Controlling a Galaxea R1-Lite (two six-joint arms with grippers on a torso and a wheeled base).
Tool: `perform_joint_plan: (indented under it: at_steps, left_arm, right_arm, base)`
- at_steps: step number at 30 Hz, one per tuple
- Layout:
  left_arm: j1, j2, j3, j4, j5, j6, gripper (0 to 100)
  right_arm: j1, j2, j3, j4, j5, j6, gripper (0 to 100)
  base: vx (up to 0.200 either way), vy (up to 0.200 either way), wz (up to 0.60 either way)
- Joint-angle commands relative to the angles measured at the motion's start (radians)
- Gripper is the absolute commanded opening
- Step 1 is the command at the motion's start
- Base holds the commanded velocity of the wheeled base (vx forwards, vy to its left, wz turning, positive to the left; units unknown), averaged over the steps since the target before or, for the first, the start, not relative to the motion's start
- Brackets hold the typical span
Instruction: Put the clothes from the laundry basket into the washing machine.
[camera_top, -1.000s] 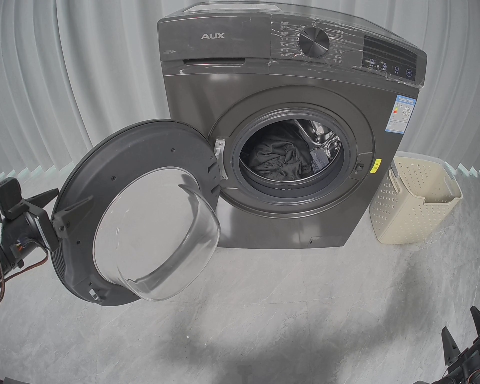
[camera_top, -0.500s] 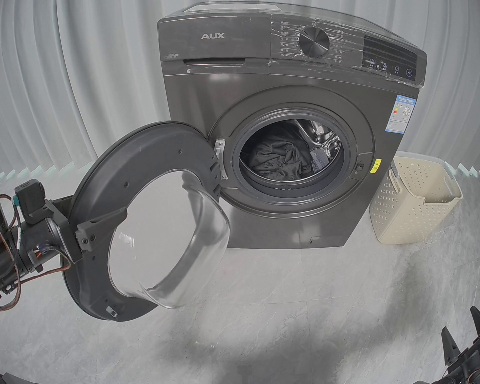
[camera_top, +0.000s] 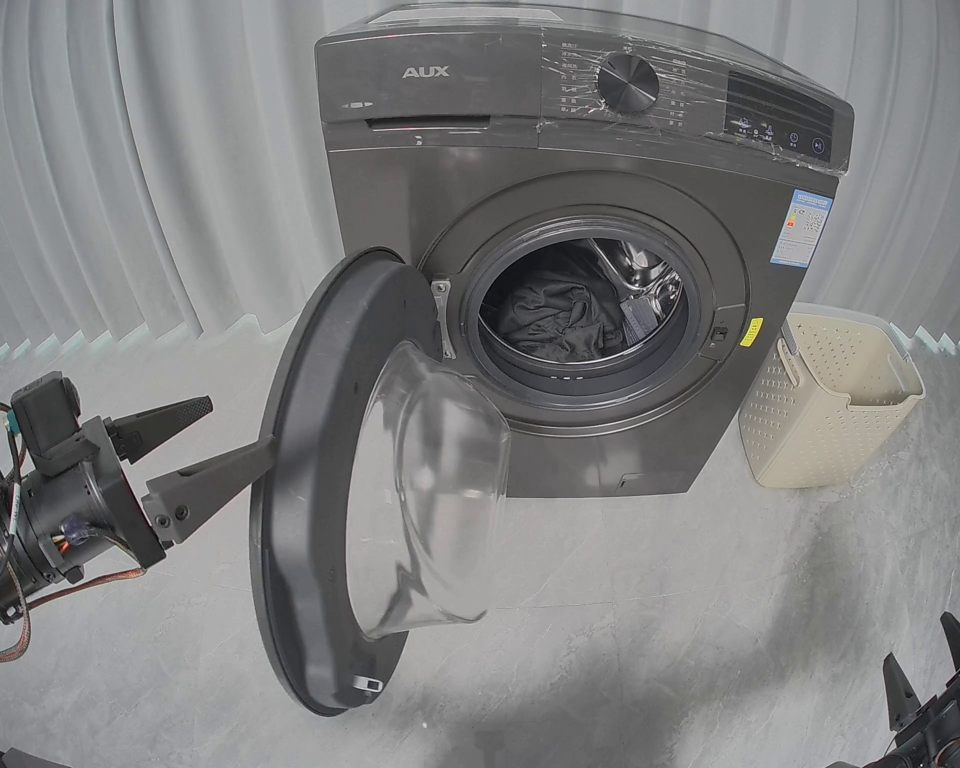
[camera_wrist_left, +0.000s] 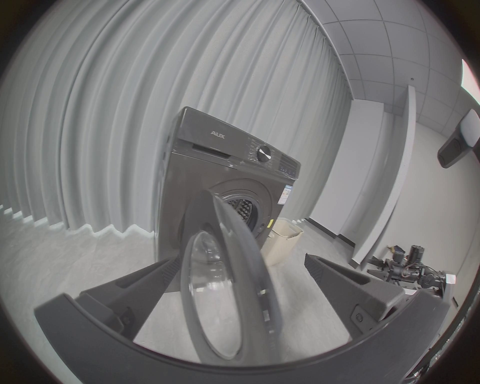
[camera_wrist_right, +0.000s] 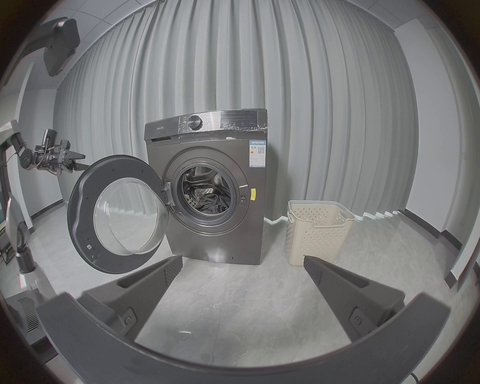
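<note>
Clothes (camera_top: 560, 310): heaped in the drum of the washing machine (camera_top: 400, 190); laundry basket (camera_top: 850, 400), to its right, seemingly empty. Left gripper (camera_top: 238, 428): jaws apart, one finger (camera_top: 215, 472) against half-shut door (camera_top: 300, 450); right gripper (camera_wrist_right: 242, 260): apart, holding nothing. Judged as door-closing step; calls for push until latched.

**Greys dominating, cream and yellow breaking through**

The washing machine (camera_top: 560, 130) is showing a dark metallic grey, its door (camera_top: 310, 480) wearing the same grey around a clear glass bowl. The clothes (camera_top: 555, 310) in the drum are showing black. A small sticker (camera_top: 751, 331) is showing yellow. The laundry basket (camera_top: 830, 400) is wearing cream with a grid of punched dots. The curtain (camera_top: 180, 150) is showing pale grey pleats, the floor (camera_top: 650, 620) light grey marbling.
</note>
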Motion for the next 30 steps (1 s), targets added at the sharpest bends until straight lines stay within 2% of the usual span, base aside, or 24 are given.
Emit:
perform_joint_plan:
  at_steps: [1,3,5,6,12,16,18,19,22,30]
  left_arm:
    - [0.01,-0.019,0.011,-0.003,0.043,0.002,100]
    - [0.013,-0.018,0.012,-0.009,0.06,0.004,100]
    - [0.034,-0.019,0.005,-0.012,0.111,0.004,100]
    - [0.047,-0.019,0.003,-0.014,0.118,0.004,100]
    - [0.131,-0.016,0.015,-0.005,0.112,0.008,100]
    - [0.114,0.024,0.041,0.002,0.114,0.033,100]
    - [0.093,0.094,0.054,-0.011,0.118,0.07,100]
    - [0.082,0.122,0.051,-0.014,0.118,0.074,100]
    - [0.071,0.171,0.038,-0.015,0.118,0.071,100]
    - [-0.03,0.326,-0.074,-0.095,0.134,0.055,100]
  right_arm:
    - [0.0,-0.016,0.018,0.0,0.0,0.0,100]
    - [0.0,-0.016,0.018,0.0,0.0,0.0,100]
    - [0.0,-0.016,0.018,0.0,0.0,0.0,100]
    - [0.0,-0.016,0.018,0.0,0.0,0.0,100]
    - [0.0,-0.016,0.018,0.0,0.0,0.0,100]
    - [0.0,-0.016,0.018,0.0,0.0,0.0,100]
    - [0.0,-0.016,0.018,0.0,0.0,0.0,100]
    - [0.0,-0.016,0.018,0.0,0.0,0.0,100]
    - [0.0,-0.016,0.018,0.0,0.0,0.0,100]
    - [0.0,-0.016,0.018,0.0,0.0,0.0,100]
  base:
    - [0.0,0.0,0.0]
    - [0.0,0.0,0.0]
    - [0.0,0.0,0.0]
    - [0.0,0.0,0.0]
    - [0.0,0.0,0.0]
    - [0.0,0.0,0.0]
    - [0.0,0.0,0.0]
    - [0.0,0.0,0.0]
    - [0.0,0.0,0.0]
    - [0.0,0.0,0.0]
